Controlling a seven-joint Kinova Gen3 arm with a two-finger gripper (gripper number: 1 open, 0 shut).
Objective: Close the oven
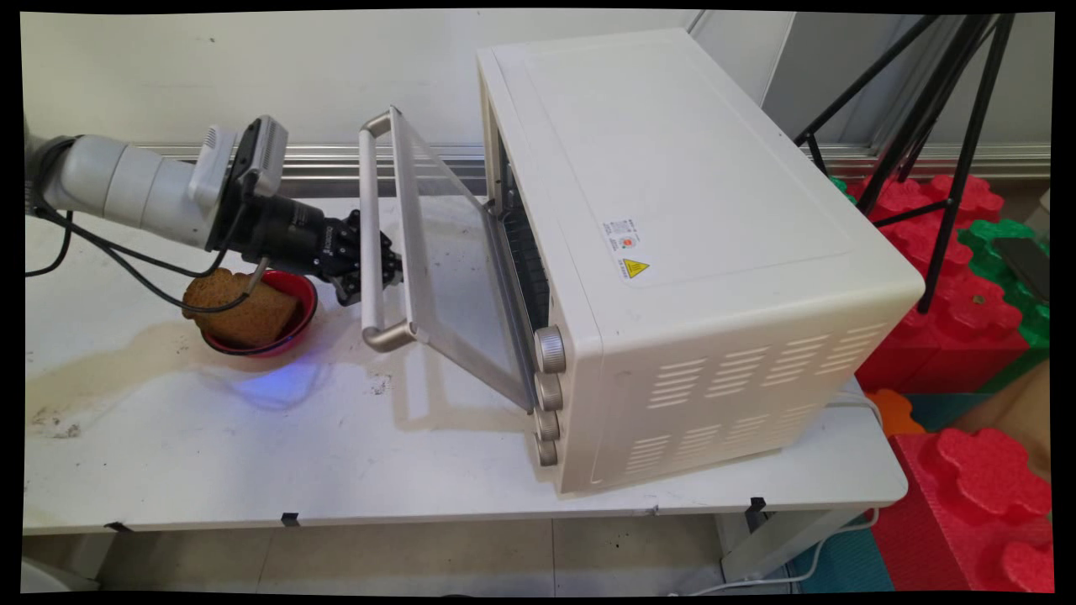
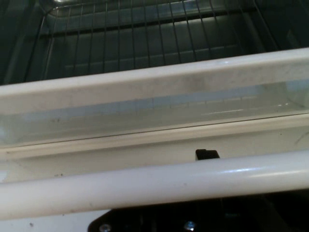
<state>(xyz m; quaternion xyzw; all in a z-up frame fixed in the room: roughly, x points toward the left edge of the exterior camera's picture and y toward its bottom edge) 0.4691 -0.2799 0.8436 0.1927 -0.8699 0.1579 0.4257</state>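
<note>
Oven (image 1: 672, 210) door (image 1: 454, 277) half open; I see my gripper (image 1: 370, 267) at its handle (image 1: 370, 244), not gripping it, whether shut unclear; bread bowl (image 1: 261, 315) beside.

Cream oven (image 1: 698, 252) with silver knobs (image 1: 550, 349), brown bread (image 1: 239, 307) in a red bowl (image 1: 304, 291), stained white table (image 1: 252, 437).

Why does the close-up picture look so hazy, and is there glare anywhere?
Hand view: the door handle sits so close it looks soft, with a bright streak of glare; the glass door looks milky. Main view: the oven and its door throw faint shadows on the table.
</note>
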